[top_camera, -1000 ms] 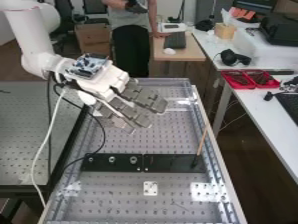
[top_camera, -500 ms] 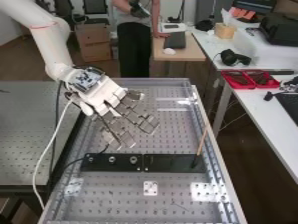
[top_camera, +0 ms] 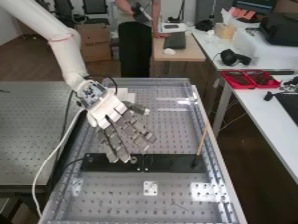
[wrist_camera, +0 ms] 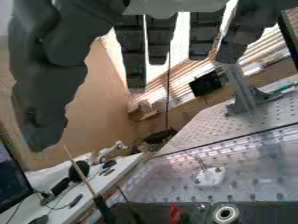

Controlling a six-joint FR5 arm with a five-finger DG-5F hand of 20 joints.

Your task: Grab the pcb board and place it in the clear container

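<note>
In the high view the hand (top_camera: 123, 129) is over the left part of the perforated bench, its fingers extended and spread, pointing down the bench. Their tips overlap the black strip (top_camera: 174, 163) in this view, and nothing is held. The wrist view has the hand (wrist_camera: 201, 37) with long fingers hanging straight and the thick thumb to one side, nothing between them. I cannot make out which thing is the pcb board or the clear container. A pale object (top_camera: 128, 95) lies partly hidden behind the wrist.
A thin wooden stick (top_camera: 201, 141) stands at the strip's right end. A small white plate (top_camera: 151, 188) lies nearer on the bench, and metal rings (top_camera: 112, 160) sit on the strip. Red trays (top_camera: 249, 79) are on the side table. A white cable hangs left of the arm.
The hand has come down lower over the bench, with only a small shift sideways, turning so its fingers point more toward the near end.
</note>
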